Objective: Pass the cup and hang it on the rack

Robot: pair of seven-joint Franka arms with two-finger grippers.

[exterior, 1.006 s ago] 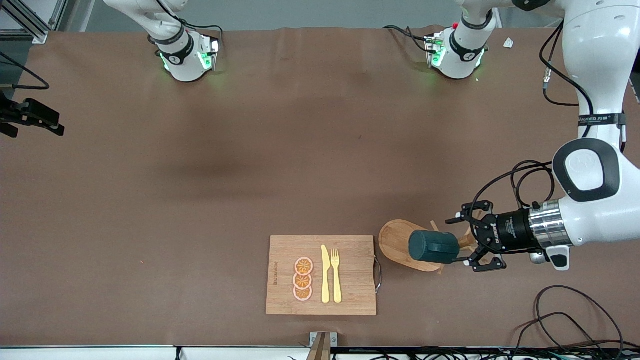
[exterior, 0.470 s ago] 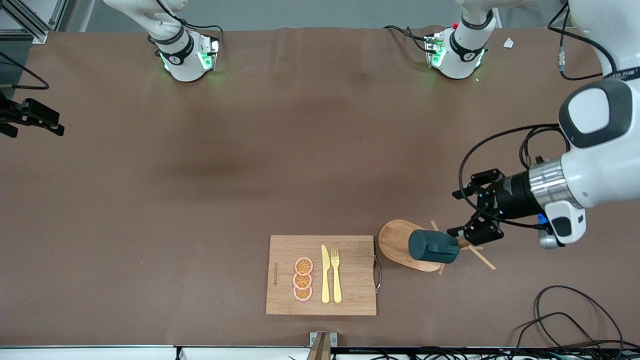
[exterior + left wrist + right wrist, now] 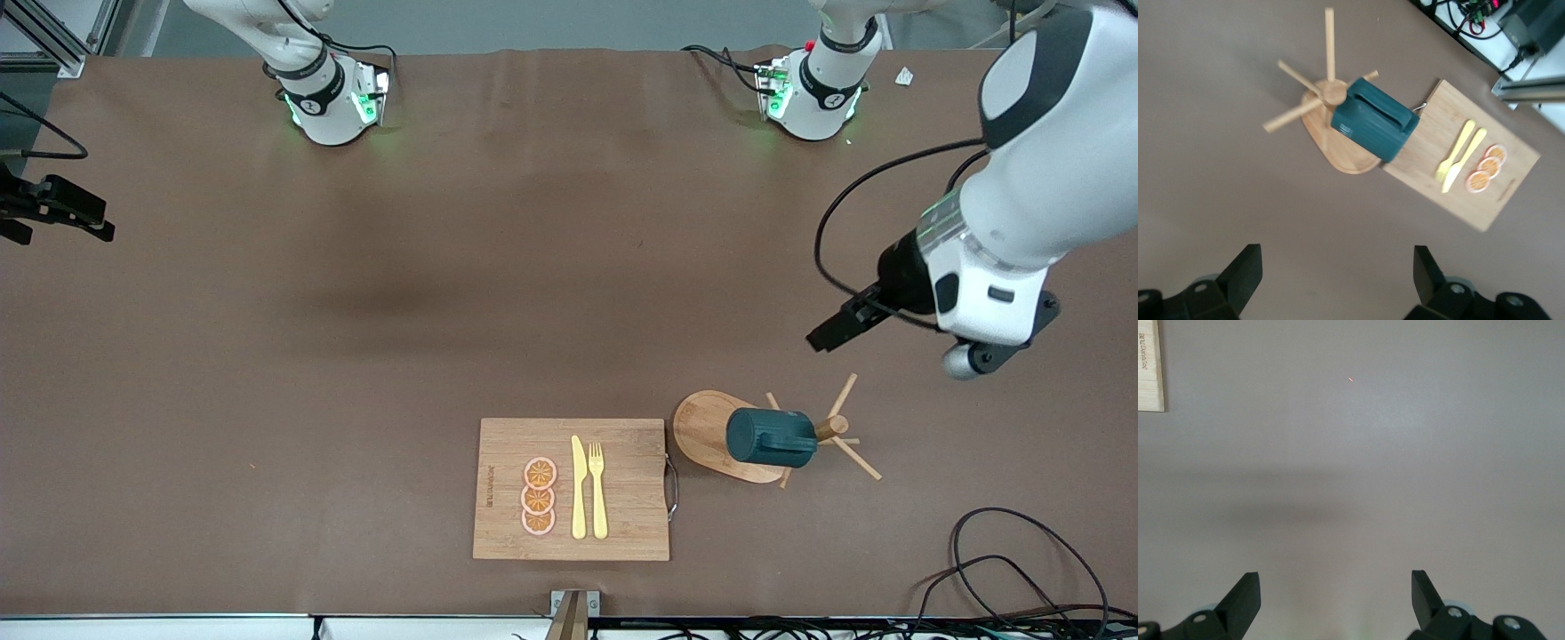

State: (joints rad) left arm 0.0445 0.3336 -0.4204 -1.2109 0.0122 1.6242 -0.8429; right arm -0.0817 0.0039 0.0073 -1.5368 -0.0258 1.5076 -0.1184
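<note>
**Cup on rack; both grippers empty with jaws wide**

1. Cutting board. The bamboo cutting board (image 3: 571,489) lies nearest the front camera, flat on the brown table (image 3: 444,311). On it lie three orange slices (image 3: 539,497) in a row, with a yellow knife (image 3: 579,487) and a yellow fork (image 3: 597,490) side by side next to them. A metal handle loop sits on the board's edge toward the left arm's end of the table.

2. Rack. The rack (image 3: 711,431) stands just beside the board, toward the left arm's end. Its oval base rests flat on the table. Thin pegs radiate from the central post.

3. Cup. The cup (image 3: 770,438) hangs on the rack, lying on its side against the post, above the oval base. In the left wrist view, the cup (image 3: 1373,120) shows its handle facing the camera. No gripper touches it.

4. Left gripper. The left gripper (image 3: 840,324) is in the air over bare table, near the rack and apart from it. The left wrist view shows the left gripper (image 3: 1337,280) with its jaws spread wide and nothing between them.

5. Right gripper. The right arm waits; its hand is at the left edge of the front view. In the right wrist view the right gripper (image 3: 1335,599) is over bare table, with a corner of the cutting board visible. Its jaws stand wide apart and hold nothing.
</note>
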